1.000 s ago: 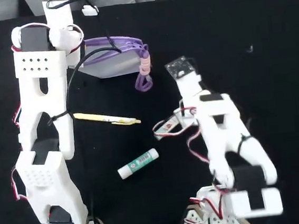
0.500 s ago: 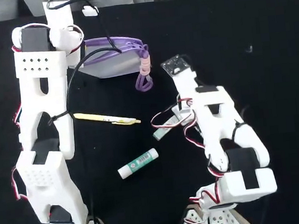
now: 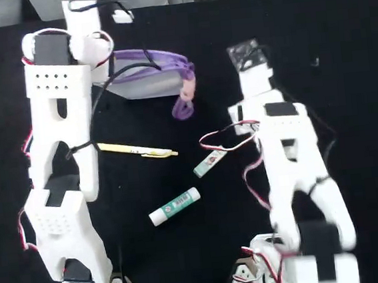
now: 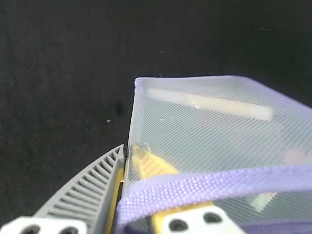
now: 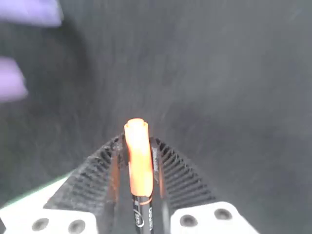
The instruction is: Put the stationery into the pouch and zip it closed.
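As seen from high: black tabletop [image 3: 346,99], pale room strip behind far edge. Pouch [image 3: 146,79] near far edge; yellow pen [image 3: 136,149] and glue stick [image 3: 174,206] lie apart mid-table.
Left wrist: left gripper [image 4: 127,158] clamped on pouch corner.
Right wrist: right gripper [image 5: 138,144] closed around orange marker [image 5: 139,161], black surface behind.

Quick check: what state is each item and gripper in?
pouch, gripped at its purple edge; zip unclear
left gripper, shut on pouch
right gripper, shut on orange marker
yellow pen, lying loose on table
glue stick, lying loose on table
small stick, lying loose on table
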